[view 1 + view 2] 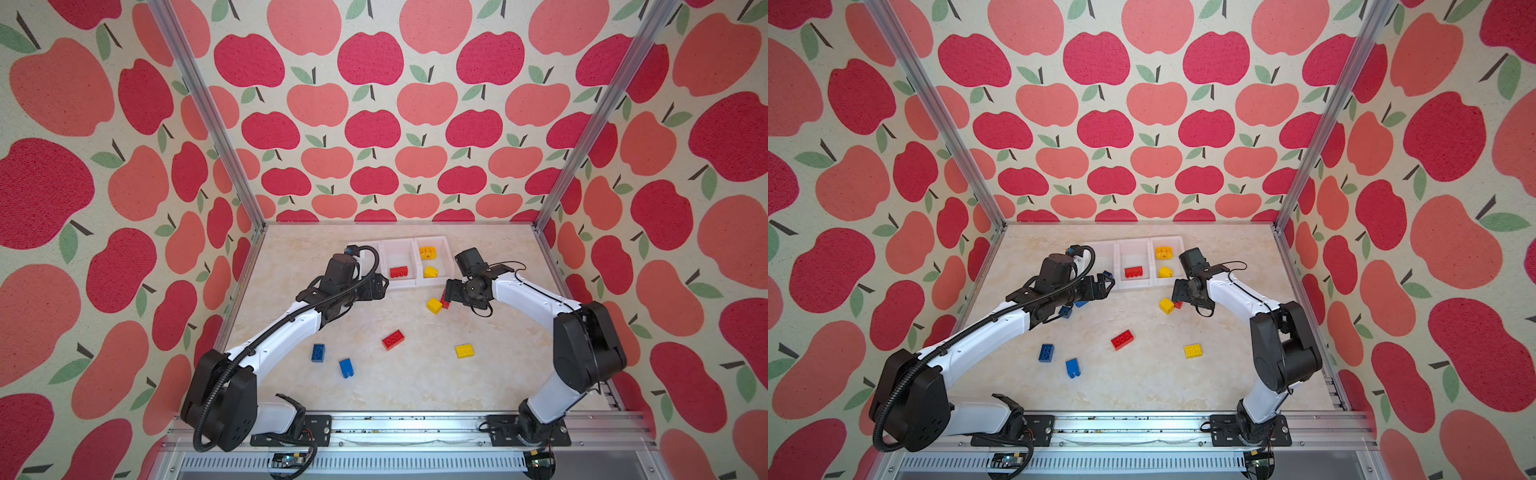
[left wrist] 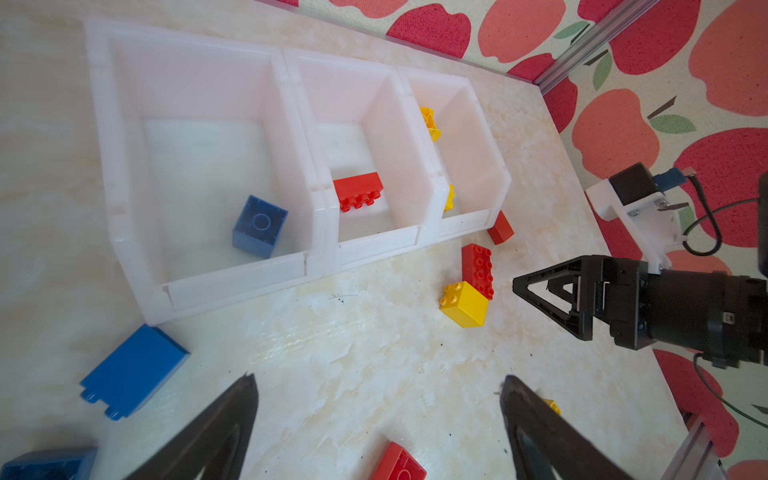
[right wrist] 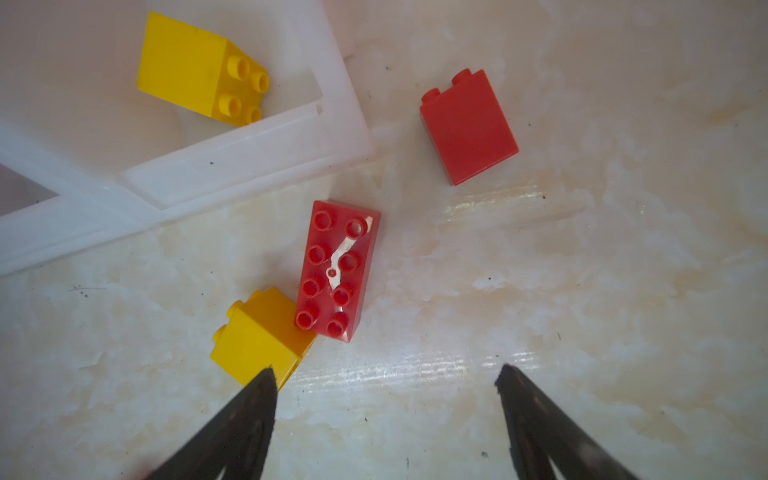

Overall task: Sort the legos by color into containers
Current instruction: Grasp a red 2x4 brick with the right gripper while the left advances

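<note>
The table (image 1: 415, 395) carries everything, and the containers (image 1: 415, 262), three white bins joined in one row, stand near the middle of its far edge. The left gripper (image 2: 378, 378) hangs over the table just in front of the left bin (image 2: 232, 282), with its jaws spread wide and nothing between them. The right gripper (image 3: 385, 370) is low in front of the right bin (image 1: 446, 266), also spread apart and empty. As for the legos, I judge the sorting begun but less than half done: four are in the bins and nine lie outside. The middle bin (image 2: 376, 245) holds a red long brick (image 1: 401, 272). The right bin holds a yellow brick (image 1: 427, 252) at the back and a second yellow brick (image 1: 430, 272) at the front. The left bin holds one blue cube (image 2: 259, 226), so each colour has its place. Not yet sorted, in front of the right bin, are a red eight-stud brick (image 3: 337, 270) touching a yellow cube (image 3: 259, 336), whose edge is at one fingertip of the right gripper, and a red short brick (image 3: 468, 126) just beside the bin's front corner. Toward the near edge lie another red brick (image 1: 392, 339), a yellow flat brick (image 1: 464, 350), a blue studded brick (image 1: 318, 353) and a blue tipped brick (image 1: 345, 368). Two more blue pieces (image 1: 1080, 303) lie under the left arm (image 1: 984, 336), near the left bin.
</note>
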